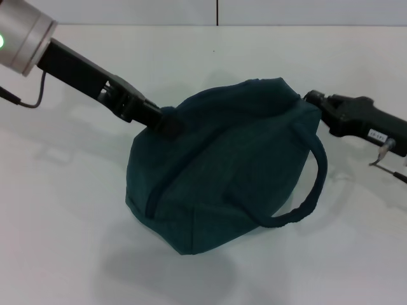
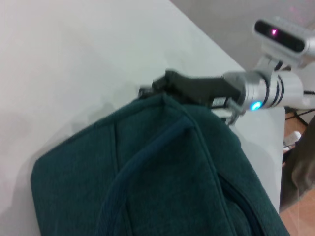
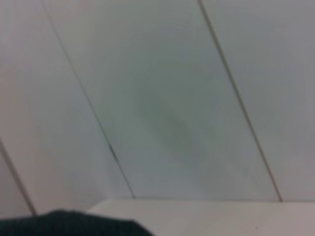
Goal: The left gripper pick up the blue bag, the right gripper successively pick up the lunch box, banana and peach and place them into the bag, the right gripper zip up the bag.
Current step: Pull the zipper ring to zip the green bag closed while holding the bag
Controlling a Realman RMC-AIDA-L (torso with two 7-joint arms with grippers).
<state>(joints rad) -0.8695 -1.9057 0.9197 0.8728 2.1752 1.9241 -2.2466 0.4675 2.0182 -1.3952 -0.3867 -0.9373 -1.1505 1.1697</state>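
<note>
The large dark teal-blue fabric lunch bag (image 1: 222, 165) sits in the middle of the plain white bench (image 1: 63, 241), slumped and closed along its top, with one rope-like handle (image 1: 311, 190) looping out toward the robot's right. From the head view the left gripper (image 1: 166, 121), a black two-fingered claw on a silver wrist with a green glow, reaches in from the upper left, and its jaws are pinched on the fabric at the bag's upper left edge.

The right gripper (image 1: 313, 97), the matching black claw, comes in from the right and its tip touches the bag's upper right corner; whether its jaws are apart or together cannot be told, as the tip is hidden against the cloth. The left wrist view adds what the head view cuts off: the right arm's silver wrist with its blue light (image 2: 256, 105), and the claw lying over the bag's far top edge. The right wrist view shows mostly pale wall panels (only a dark sliver of bag at its lower edge).
</note>
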